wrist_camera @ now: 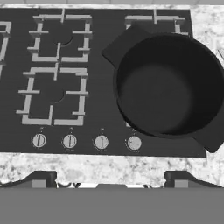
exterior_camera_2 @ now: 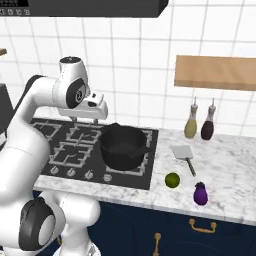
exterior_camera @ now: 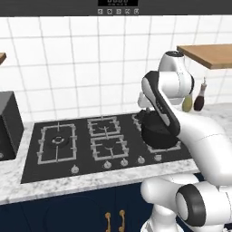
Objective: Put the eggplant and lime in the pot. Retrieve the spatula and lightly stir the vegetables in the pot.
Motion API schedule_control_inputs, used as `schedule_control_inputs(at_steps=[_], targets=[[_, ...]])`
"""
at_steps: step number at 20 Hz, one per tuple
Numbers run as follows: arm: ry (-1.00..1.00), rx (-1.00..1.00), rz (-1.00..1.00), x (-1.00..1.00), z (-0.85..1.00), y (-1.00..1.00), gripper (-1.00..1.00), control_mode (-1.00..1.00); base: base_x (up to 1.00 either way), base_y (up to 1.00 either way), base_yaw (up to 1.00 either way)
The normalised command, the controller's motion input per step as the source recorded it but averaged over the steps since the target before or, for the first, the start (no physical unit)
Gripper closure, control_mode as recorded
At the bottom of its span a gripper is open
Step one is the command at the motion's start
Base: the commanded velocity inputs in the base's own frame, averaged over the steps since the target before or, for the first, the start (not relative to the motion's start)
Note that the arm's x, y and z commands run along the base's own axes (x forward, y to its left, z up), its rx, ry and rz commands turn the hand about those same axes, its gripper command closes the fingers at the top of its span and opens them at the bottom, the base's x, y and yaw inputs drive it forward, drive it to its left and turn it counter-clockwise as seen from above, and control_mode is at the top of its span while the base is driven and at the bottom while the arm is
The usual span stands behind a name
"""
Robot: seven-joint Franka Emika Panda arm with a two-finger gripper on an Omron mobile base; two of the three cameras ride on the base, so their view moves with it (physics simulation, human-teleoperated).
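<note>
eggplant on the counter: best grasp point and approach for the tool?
Take the eggplant across its purple body, below the dark stem cap, coming straight down from above. It sits on the marble counter near the front edge, apart from the lime and the spatula, so open fingers should fit on both sides. Its rounded, glossy body may slip, so close across the middle.

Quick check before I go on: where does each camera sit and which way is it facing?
Left base view: behind the arm's left, facing the stove and wall; arm rises lower right.
Right base view: behind the arm's right, facing the pot, lime, eggplant, spatula; arm rises lower left.
Hand view: looks down on the empty pot and burners; the open gripper at bottom.
All three share the pot.
</note>
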Motion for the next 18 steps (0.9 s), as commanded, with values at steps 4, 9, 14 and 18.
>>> schedule_control_inputs(at_steps=[4, 9, 14, 18], targets=[[0.00, 0.00, 0.00, 0.00, 0.00, 0.00, -1.00, 1.00, 0.00, -0.78, 0.00], [0.00, 0.00, 0.00, 0.00, 0.00, 0.00, -1.00, 1.00, 0.00, -0.65, 0.00], [0.00, 0.00, 0.00, 0.00, 0.00, -0.03, -1.00, -1.00, 0.00, -0.29, 0.00], [0.00, 0.00, 0.00, 0.00, -0.03, -0.46, -1.00, -1.00, 0.00, 0.00, 0.00]])
